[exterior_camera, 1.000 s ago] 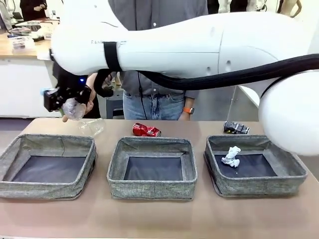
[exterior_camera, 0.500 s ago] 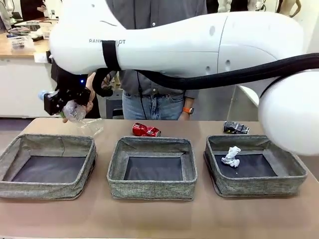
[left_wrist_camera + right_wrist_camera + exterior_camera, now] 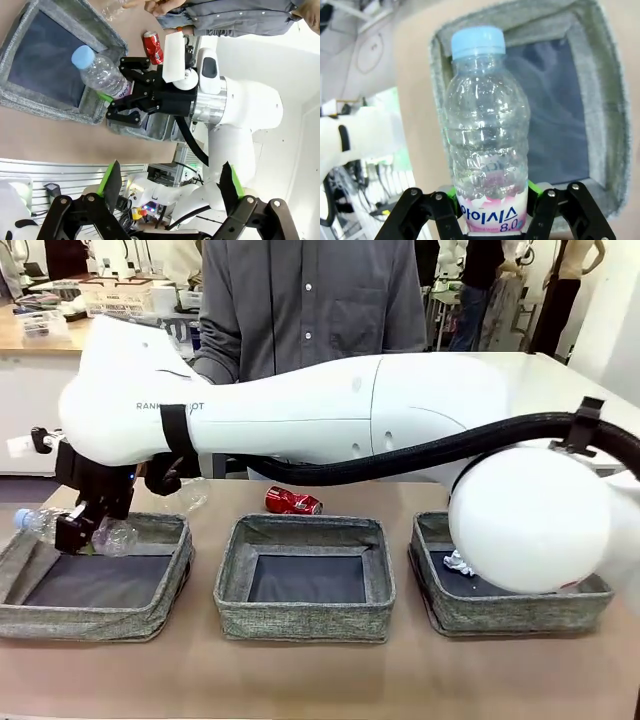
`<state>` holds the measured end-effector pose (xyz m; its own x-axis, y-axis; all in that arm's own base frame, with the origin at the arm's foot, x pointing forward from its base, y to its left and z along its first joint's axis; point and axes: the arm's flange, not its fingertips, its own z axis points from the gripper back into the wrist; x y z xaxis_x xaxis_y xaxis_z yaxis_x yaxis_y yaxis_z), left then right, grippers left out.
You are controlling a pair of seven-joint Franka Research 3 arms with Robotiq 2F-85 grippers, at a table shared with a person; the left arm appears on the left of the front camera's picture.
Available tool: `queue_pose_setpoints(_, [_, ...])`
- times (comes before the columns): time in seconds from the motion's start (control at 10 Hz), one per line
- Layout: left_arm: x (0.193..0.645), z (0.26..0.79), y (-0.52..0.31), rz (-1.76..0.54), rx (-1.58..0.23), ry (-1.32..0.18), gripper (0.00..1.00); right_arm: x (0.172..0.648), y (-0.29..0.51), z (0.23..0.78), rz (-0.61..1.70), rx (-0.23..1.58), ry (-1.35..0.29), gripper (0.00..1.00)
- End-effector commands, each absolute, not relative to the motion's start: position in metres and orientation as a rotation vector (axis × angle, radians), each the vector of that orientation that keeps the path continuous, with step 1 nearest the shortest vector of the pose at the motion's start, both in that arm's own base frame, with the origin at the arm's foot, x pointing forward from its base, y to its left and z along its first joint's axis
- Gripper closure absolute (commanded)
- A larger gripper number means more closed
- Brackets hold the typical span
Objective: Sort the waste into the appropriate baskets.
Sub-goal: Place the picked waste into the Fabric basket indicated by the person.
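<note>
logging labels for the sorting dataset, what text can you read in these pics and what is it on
"아이시스" and "8.0": pink label of the blue-capped bottle.
"RANK" then "OT": side of the right arm, middle letters hidden behind a black strap.
Print on the red can: too small to read.
</note>
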<state>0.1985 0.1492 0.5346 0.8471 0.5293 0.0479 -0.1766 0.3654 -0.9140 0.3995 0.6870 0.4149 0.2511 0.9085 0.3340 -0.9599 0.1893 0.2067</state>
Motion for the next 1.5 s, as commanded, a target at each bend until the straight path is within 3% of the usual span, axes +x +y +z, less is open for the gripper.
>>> queue_pose_setpoints(0.0, [0.2, 0.536, 0.151, 0.456, -1.118, -0.383, 0.0, 0.417, 0.699, 0.44, 1.337, 0.383, -0.183, 0.72])
queue_pose_setpoints(0.2, [0.2, 0.536, 0.151, 0.456, -1.118, -0.383, 0.0, 0.418, 0.698, 0.443, 1.342, 0.385, -0.17, 0.72])
queue_pose_setpoints(0.4, [0.2, 0.536, 0.151, 0.456, -1.118, -0.383, 0.0, 0.417, 0.696, 0.443, 1.349, 0.379, -0.167, 0.15])
queue_pose_setpoints(0.5, [0.2, 0.536, 0.151, 0.456, -1.118, -0.383, 0.0, 0.416, 0.695, 0.445, 1.354, 0.377, -0.175, 0.0])
queue_pose_setpoints(1.4, [0.2, 0.536, 0.151, 0.456, -1.118, -0.383, 0.0, 0.419, 0.66, 0.463, 1.255, 0.367, -0.23, 0.0])
